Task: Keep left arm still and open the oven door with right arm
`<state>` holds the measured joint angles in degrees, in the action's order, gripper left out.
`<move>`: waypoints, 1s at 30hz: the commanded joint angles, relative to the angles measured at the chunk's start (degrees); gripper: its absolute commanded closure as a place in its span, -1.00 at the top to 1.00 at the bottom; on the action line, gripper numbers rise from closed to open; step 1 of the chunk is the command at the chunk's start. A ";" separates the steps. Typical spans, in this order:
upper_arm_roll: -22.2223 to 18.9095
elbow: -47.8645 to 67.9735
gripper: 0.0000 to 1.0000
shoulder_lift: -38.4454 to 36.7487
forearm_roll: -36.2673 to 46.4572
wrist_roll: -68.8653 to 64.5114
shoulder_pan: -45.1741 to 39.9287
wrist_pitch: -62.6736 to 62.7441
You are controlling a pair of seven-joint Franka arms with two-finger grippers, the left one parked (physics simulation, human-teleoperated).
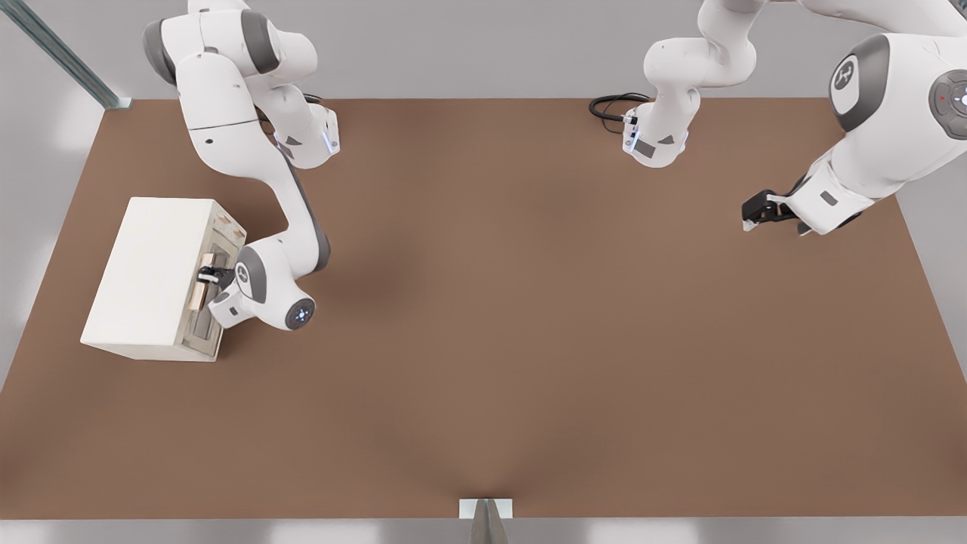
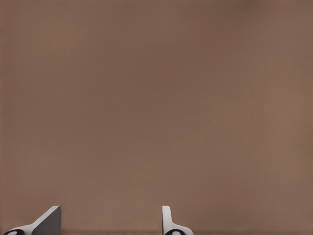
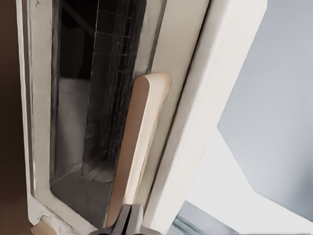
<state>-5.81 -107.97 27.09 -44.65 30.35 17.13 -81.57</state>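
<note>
The cream-white oven point(image 1: 151, 272) stands on the brown table at the front view's left, with its windowed front facing the front view's right. The oven door point(image 1: 225, 230) lies close against the oven's front. Its pale tan bar handle point(image 1: 198, 293) runs along the door. My gripper point(image 1: 205, 276) is at the middle of that handle, shut on it. In the right wrist view the door's greyish glass point(image 3: 83, 127) and the handle point(image 3: 142, 142) fill the picture, and the gripper point(image 3: 128, 223) meets the handle's near end.
The brown table point(image 1: 529, 340) stretches wide to the front view's right of the oven. A black cable point(image 1: 612, 106) lies near the far edge. The parked arm's gripper point(image 1: 759, 211) hangs at the far right. The left wrist view shows only table point(image 2: 156, 98).
</note>
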 commanded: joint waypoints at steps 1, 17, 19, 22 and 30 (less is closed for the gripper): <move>-0.08 -0.31 -0.57 -0.11 0.00 6.39 -0.61 -0.26; 0.36 11.64 -0.57 -2.65 20.98 5.87 1.50 -1.75; 0.36 22.62 -0.57 -6.79 45.08 -3.35 -0.69 0.27; -1.40 32.47 1.00 -9.51 53.35 -16.77 -4.30 2.73; -3.16 30.01 1.00 -12.85 51.85 -22.44 -5.00 -2.01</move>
<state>-8.89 -77.95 14.30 5.44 22.62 12.09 -82.26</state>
